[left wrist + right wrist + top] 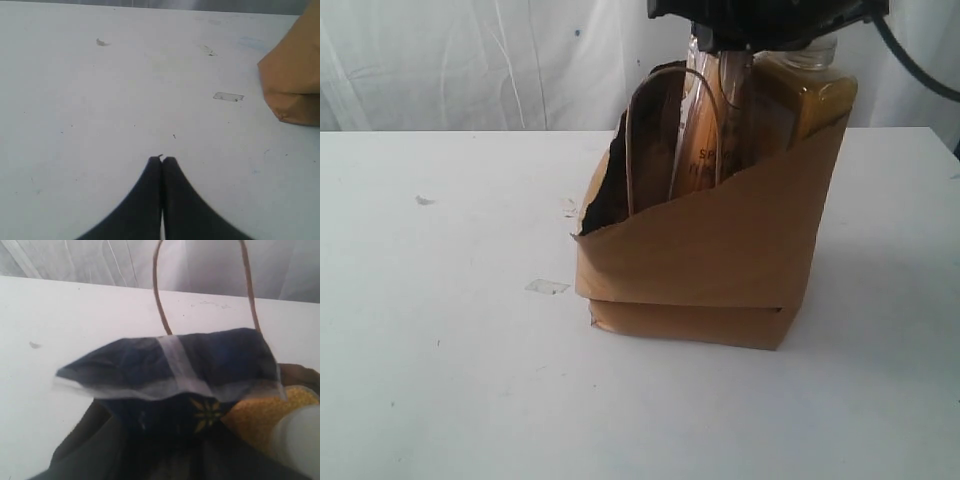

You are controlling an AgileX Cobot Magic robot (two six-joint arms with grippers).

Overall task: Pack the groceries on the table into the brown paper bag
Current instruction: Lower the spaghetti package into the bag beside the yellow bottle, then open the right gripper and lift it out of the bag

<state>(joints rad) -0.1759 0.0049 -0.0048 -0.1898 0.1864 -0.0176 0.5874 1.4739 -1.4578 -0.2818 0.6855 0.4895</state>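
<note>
Right claw (pixel 162 415): partly open and still opening, at the top of the spaghetti packet (pixel 165 365). You see the packet's dark blue top end, crossed by a clear strip, filling the space straight ahead of the wrist camera. The packet's long axis runs vertical: in the exterior view it stands on end inside the bag, top end up against the claw, lower end down in the bag.

Just beside the packet stands the yellow bottle (pixel 815 100). It is upright, its white cap (pixel 810 55) pointing up, on the right of the packet in the exterior view. Its shoulder and cap rise above the bag's rim.

The brown paper bag (pixel 710 260) stands upright on the desk (pixel 440 330), mouth up. Its torn rim slants, high on the right and low on the left. One handle loop (pixel 650 130) stands up at the left of the packet.

Left claw (pixel 161 160): fully closed, tips together, holding nothing. It hangs over bare desk, well apart from the packet, with a lower corner of the bag to one side. A small pale patch (pixel 228 96) lies on the desk between this claw and the bag.
</note>
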